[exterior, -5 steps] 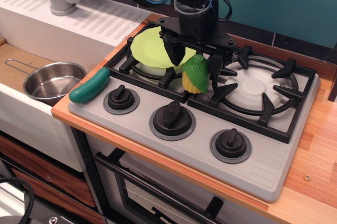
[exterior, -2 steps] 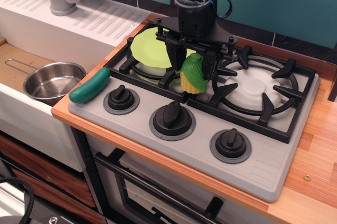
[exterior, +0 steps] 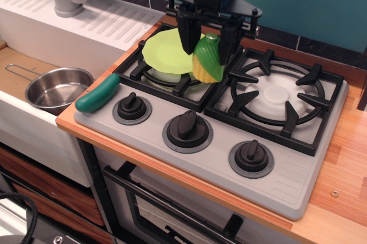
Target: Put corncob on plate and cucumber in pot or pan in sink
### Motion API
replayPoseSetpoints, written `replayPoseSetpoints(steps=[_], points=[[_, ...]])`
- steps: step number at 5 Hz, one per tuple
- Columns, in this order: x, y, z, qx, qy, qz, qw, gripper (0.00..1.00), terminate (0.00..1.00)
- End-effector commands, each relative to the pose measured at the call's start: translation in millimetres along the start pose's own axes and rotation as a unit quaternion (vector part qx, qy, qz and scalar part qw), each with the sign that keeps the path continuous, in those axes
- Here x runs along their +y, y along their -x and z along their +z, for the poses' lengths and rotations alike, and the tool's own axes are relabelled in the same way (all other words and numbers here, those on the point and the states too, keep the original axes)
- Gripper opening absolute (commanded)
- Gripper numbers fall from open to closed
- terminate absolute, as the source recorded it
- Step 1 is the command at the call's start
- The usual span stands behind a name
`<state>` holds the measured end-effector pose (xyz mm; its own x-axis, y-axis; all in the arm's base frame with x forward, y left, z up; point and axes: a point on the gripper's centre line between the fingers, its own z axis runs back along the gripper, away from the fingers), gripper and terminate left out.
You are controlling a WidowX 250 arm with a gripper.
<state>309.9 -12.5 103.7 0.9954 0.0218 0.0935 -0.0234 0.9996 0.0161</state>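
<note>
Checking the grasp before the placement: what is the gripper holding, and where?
The gripper holds the corncob, its fingers clamped on the green husk end, yellow kernels hanging below.

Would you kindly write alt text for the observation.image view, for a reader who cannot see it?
A black claw holds a corncob above the stove grate, beside a lime-green plate on the left burner. A cucumber lies at the stove's left edge, and a steel pan sits in the sink.

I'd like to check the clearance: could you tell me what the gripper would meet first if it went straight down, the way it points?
Probably the stove grate near the plate's right edge; the corn in the gripper would touch first. Depth is unclear.
</note>
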Motion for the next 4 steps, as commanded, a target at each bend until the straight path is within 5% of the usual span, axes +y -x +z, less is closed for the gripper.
replayPoseSetpoints(steps=[1, 4], points=[[26, -13, 27, -0.072, -0.007, -0.033, 0.9968, 0.00, 0.00], [69, -45, 21, -0.095, -0.012, -0.077, 0.9924, 0.00, 0.00]])
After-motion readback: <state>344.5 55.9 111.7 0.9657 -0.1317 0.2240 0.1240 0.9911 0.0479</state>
